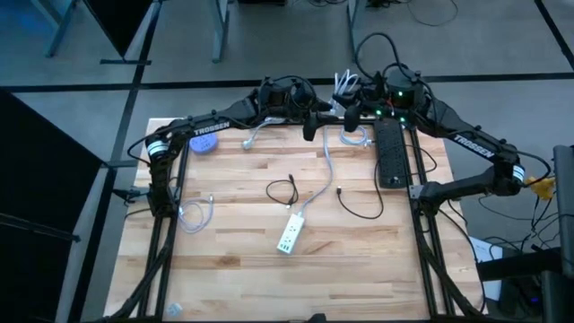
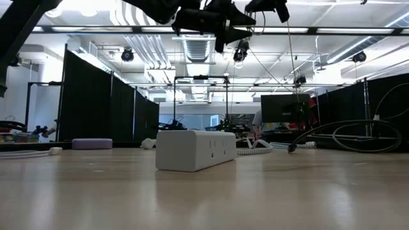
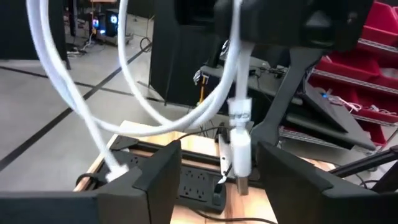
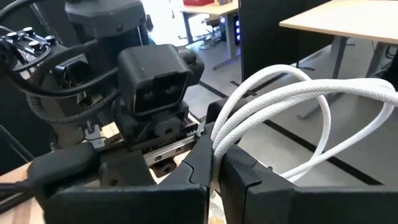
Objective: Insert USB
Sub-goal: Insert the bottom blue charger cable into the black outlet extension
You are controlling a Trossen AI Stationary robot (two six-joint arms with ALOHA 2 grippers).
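Observation:
A white braided USB cable (image 4: pixel 292 93) loops in the air over the table's far edge. Its white plug (image 3: pixel 240 149) hangs with the metal tip pointing down. My right gripper (image 4: pixel 213 158) (image 1: pixel 352 115) is shut on this cable above the plug. My left gripper (image 3: pixel 219 155) (image 1: pixel 310 126) is open and faces the right one. Its fingers stand on either side of the hanging plug without touching it. A white power strip (image 1: pixel 287 235) (image 2: pixel 195 150) lies flat on the table's middle, apart from both grippers. My right gripper pinches the white cable (image 4: pixel 216 144) between its two fingers, a short way behind the plug. Two strands seem to run into the fingers. The plug (image 3: pixel 240 155) hangs straight down below the gripper, lifted clear of the table. The rest of the cable loops slack in the air.
A black power strip (image 1: pixel 389 152) (image 3: pixel 199 183) lies along the table's right side, below the grippers. A purple disc (image 1: pixel 205 143) sits far left. Loose black cables (image 1: pixel 282 190) and pale cables (image 1: pixel 197 213) lie about the middle. The near half of the table (image 1: pixel 296 287) is bare wood.

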